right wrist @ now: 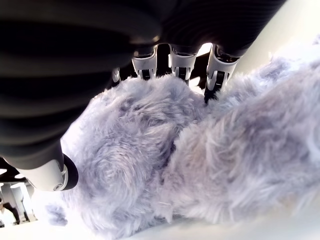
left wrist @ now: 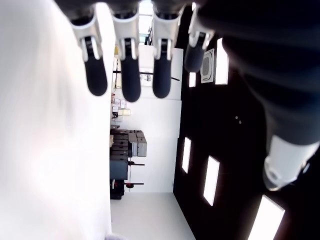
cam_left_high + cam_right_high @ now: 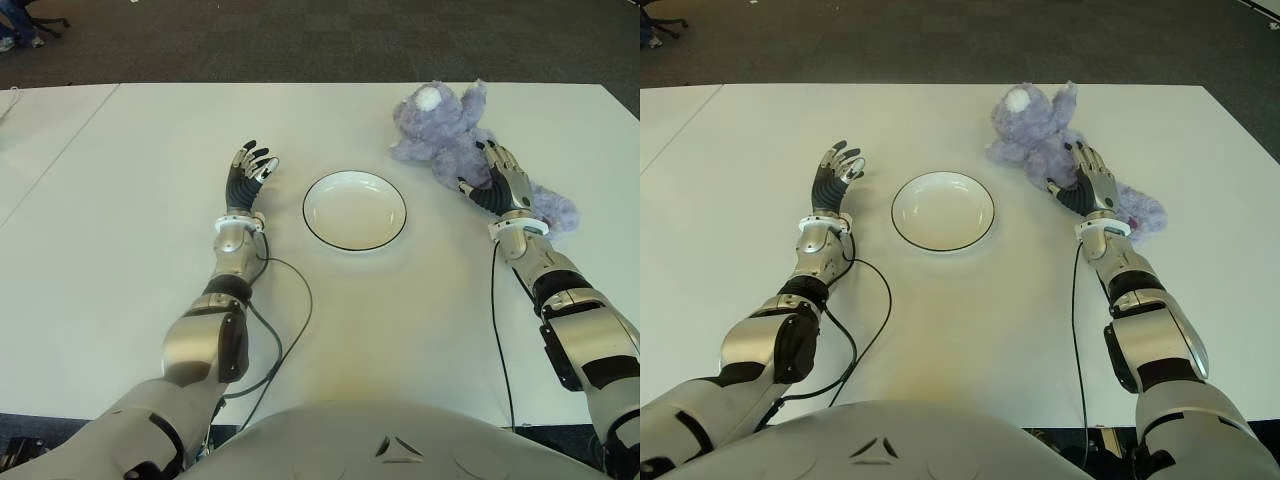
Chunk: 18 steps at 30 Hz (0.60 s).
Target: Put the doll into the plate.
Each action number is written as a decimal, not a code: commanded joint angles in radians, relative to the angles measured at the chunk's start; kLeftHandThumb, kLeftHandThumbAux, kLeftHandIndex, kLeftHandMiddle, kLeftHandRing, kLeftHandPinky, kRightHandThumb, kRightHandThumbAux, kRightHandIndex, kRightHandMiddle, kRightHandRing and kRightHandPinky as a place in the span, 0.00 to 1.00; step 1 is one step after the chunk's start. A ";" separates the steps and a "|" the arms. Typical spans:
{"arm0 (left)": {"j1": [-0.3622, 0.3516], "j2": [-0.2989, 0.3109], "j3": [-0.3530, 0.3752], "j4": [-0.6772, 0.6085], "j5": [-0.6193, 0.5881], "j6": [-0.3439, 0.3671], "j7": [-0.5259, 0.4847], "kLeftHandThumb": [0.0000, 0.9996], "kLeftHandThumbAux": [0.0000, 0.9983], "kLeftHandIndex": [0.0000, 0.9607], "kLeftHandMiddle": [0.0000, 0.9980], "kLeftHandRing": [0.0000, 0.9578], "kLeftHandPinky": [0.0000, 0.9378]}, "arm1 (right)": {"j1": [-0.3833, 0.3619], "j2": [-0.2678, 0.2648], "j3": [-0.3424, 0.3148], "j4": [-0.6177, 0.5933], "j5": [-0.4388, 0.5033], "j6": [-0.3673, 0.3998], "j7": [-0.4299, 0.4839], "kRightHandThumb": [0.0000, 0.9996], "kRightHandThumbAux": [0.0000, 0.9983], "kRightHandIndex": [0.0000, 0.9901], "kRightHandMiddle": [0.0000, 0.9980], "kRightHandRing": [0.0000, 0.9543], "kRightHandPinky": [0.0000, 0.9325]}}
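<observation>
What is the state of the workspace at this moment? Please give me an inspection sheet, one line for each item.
Surface: white table, bare apart from the items listed.
Job's things: purple plush doll lies at the far right of the table; white plate with a dark rim stands in the middle and holds nothing. The doll is not yet in the plate.
Clutter: nothing seen.
Hands: right hand lies over the doll, fingers pressed into the fur but not yet closed around it. Left hand shows left of the plate, fingers spread, holding nothing.
Cables: a black cable runs on the table along the left arm; another along the right arm.
Surroundings: dark carpet floor beyond the table.
</observation>
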 commanded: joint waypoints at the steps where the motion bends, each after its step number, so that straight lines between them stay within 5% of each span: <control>1: 0.239 -0.066 0.011 0.164 -0.011 0.048 0.012 0.00 0.59 0.16 0.26 0.29 0.30 | 0.066 0.042 0.035 0.080 -0.019 0.021 0.032 0.43 0.56 0.00 0.00 0.02 0.16; 10: 0.235 -0.068 0.015 0.163 -0.018 0.051 0.003 0.00 0.57 0.17 0.28 0.30 0.28 | 0.080 0.027 0.011 0.123 0.011 0.028 0.078 0.38 0.59 0.00 0.00 0.03 0.18; 11: 0.234 -0.066 0.018 0.164 -0.020 0.055 0.001 0.00 0.58 0.17 0.29 0.31 0.30 | 0.081 0.027 0.014 0.123 0.008 0.023 0.069 0.41 0.59 0.10 0.08 0.18 0.31; 12: 0.233 -0.065 0.020 0.164 -0.022 0.058 0.000 0.00 0.58 0.18 0.29 0.32 0.31 | 0.081 0.028 0.016 0.123 0.006 0.020 0.062 0.62 0.68 0.33 0.22 0.31 0.40; 13: 0.232 -0.064 0.022 0.165 -0.024 0.060 -0.002 0.00 0.58 0.18 0.29 0.32 0.31 | 0.082 0.028 0.020 0.125 0.003 0.021 0.059 0.65 0.70 0.37 0.25 0.33 0.42; 14: 0.231 -0.064 0.024 0.165 -0.025 0.061 -0.002 0.00 0.57 0.18 0.30 0.32 0.32 | 0.083 0.028 0.023 0.127 0.001 0.023 0.059 0.69 0.70 0.41 0.38 0.45 0.52; 16: 0.232 -0.062 0.026 0.165 -0.027 0.061 -0.005 0.00 0.57 0.18 0.30 0.32 0.32 | 0.084 0.030 0.025 0.131 0.001 0.026 0.063 0.70 0.71 0.43 0.42 0.49 0.55; 18: 0.232 -0.062 0.028 0.166 -0.027 0.059 -0.006 0.00 0.56 0.18 0.29 0.32 0.31 | 0.085 0.029 0.022 0.132 0.009 0.025 0.076 0.71 0.70 0.44 0.59 0.62 0.70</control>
